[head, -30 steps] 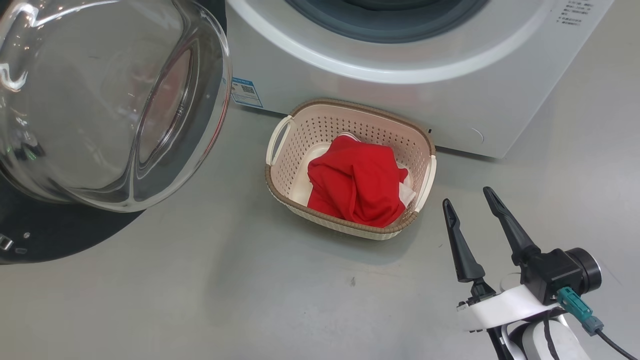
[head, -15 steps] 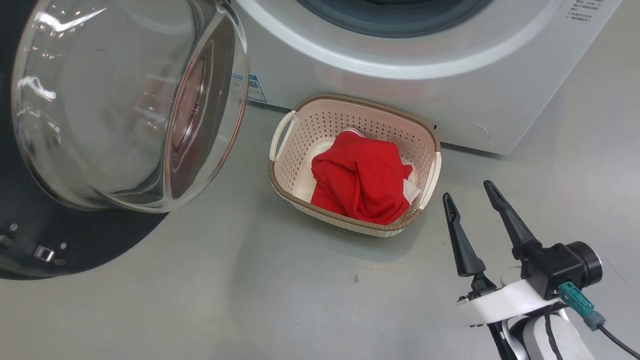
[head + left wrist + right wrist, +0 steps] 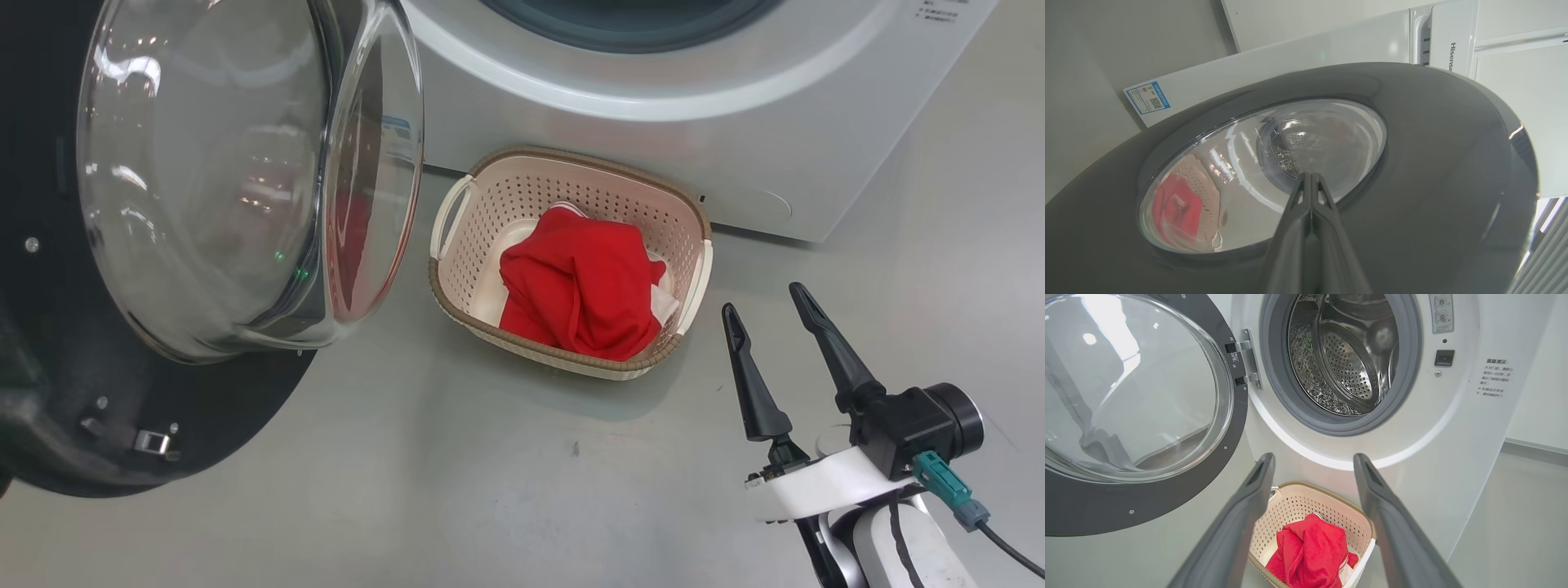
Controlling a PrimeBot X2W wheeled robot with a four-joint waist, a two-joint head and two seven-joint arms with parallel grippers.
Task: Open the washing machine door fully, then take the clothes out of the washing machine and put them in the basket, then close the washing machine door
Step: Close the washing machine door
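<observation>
Claw on left arm [image 3: 1310, 175] together, aimed at washing machine door [image 3: 1433, 163], right claw [image 3: 762, 299] apart, near basket [image 3: 563, 152]

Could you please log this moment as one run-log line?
clothes: in basket | drum: no clothes visible | washing machine door: open | left tool: shut, at door's outer side | right tool: open, empty

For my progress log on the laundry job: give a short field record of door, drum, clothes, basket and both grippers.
washing machine door: open
drum: steel, nothing seen inside
basket: on floor before washing machine
clothes: red and white, in basket
left gripper: jaws shut, tip at door's outer glass
right gripper: jaws open, empty, beside basket
</observation>
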